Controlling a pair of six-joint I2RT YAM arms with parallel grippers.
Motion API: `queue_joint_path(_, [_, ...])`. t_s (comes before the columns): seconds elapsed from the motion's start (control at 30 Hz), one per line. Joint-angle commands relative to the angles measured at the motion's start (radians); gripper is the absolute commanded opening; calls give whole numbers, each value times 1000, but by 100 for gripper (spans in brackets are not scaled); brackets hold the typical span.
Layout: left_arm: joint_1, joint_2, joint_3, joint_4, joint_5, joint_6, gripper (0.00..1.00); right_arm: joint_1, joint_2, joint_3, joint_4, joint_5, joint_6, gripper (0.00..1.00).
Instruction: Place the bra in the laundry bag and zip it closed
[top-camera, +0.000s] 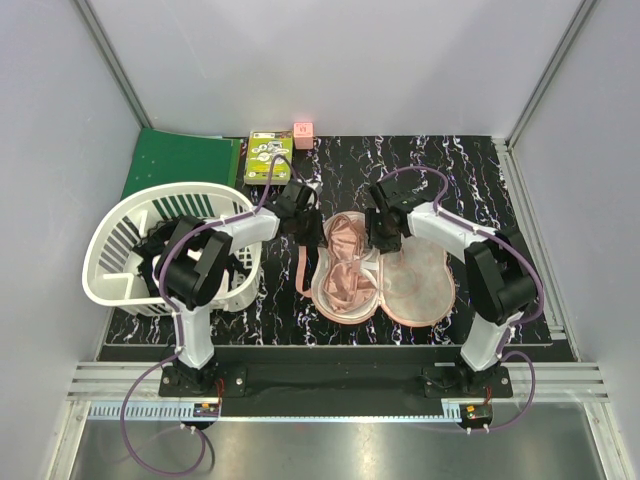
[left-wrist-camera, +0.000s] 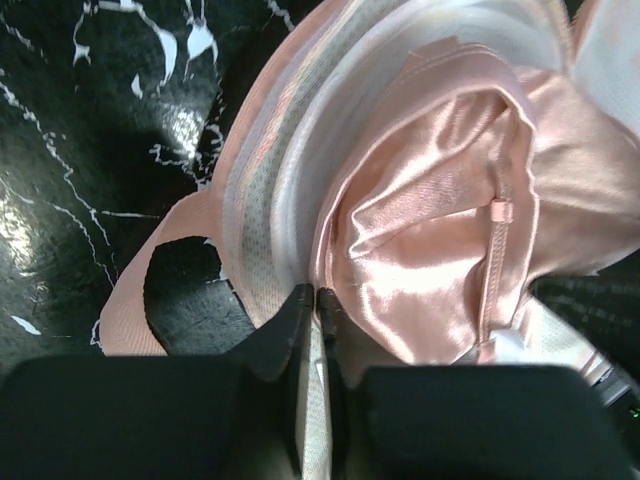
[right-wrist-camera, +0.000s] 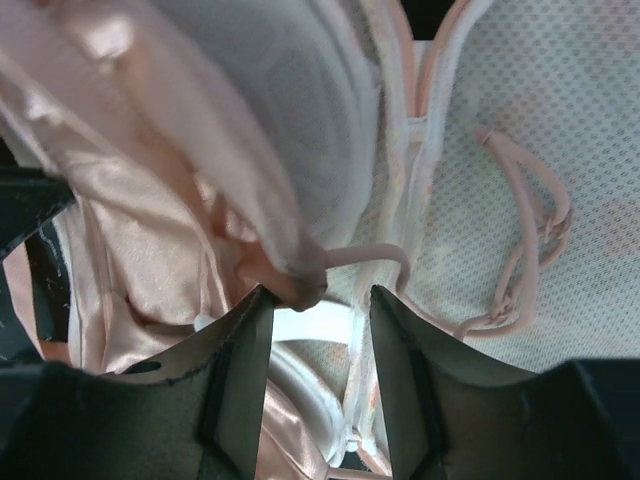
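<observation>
Laundry bag (top-camera: 420, 285) laid open on marbled table (top-camera: 480, 170), bra (top-camera: 345, 265) heaped in its left lobe, left gripper (top-camera: 304, 236) and right gripper (top-camera: 383, 245) seen at its far edge

Top camera high, behind arm bases (top-camera: 200, 378), looking down across whole table (top-camera: 500, 170) toward back wall (top-camera: 340, 60). Left wrist camera very close, peering past own fingers (left-wrist-camera: 298, 318) onto bra (left-wrist-camera: 430, 230). Right wrist camera equally close, over laundry bag (right-wrist-camera: 500, 120) mesh. All three views share bra lying in open bag.
</observation>
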Motion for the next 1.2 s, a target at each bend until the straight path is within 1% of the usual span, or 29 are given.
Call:
queue_joint_path(0.0, [2,-37,-39,32,22,-5,6,-30,22,33,45,29,-14,48])
queue_joint_path(0.03, [1,-45,-44,35,20,-6,6,-36,26,32,48,18,-19,47])
queue_joint_path(0.07, [1,-45,-48,38,23,-8,5,-44,25,32,47,17,-25,41])
queue_joint_path(0.2, [1,-59,-56,38,26,-8,4,-46,-15,-2,47,11,-19,38])
queue_joint_path(0.27, [1,-70,-55,38,28,-6,6,-44,-36,-28,45,-31,-8,37])
queue_joint_path(0.37, [-1,-100,-55,32,25,-5,14,-44,-93,-73,48,-92,10,41])
queue_joint_path(0.4, [-1,-111,-59,32,19,-2,22,-44,-127,-92,48,-109,13,45])
queue_joint_path(0.5, [-1,-158,-70,21,2,9,29,-44,-182,-122,48,-143,13,48])
queue_joint_path(0.53, [-1,-166,-73,14,0,11,32,-44,-190,-126,48,-149,6,52])
queue_joint_path(0.6, [-1,-188,-79,9,-1,8,36,-44,-199,-128,54,-146,0,54])
queue_joint_path(0.73, [-10,-203,-96,12,15,-3,37,-44,-162,-94,59,-135,18,59])
queue_joint_path(0.77, [-14,-205,-99,12,15,-3,38,-44,-144,-87,60,-137,21,61])
queue_joint_path(0.9, [-24,-194,-116,13,15,-9,42,-44,-102,-61,94,-160,53,63])
queue_joint_path(0.97, [-31,-182,-119,13,22,-14,43,-42,-83,-51,103,-152,58,63])
queue_joint_path(1.1, [-51,-174,-136,36,35,-29,42,-44,-52,-25,108,-137,46,53])
queue_joint_path(1.13, [-62,-173,-146,55,48,-35,41,-44,-40,-21,110,-135,43,52])
queue_joint_path(1.17, [-68,-171,-150,62,55,-44,38,-46,-36,-17,108,-134,38,50])
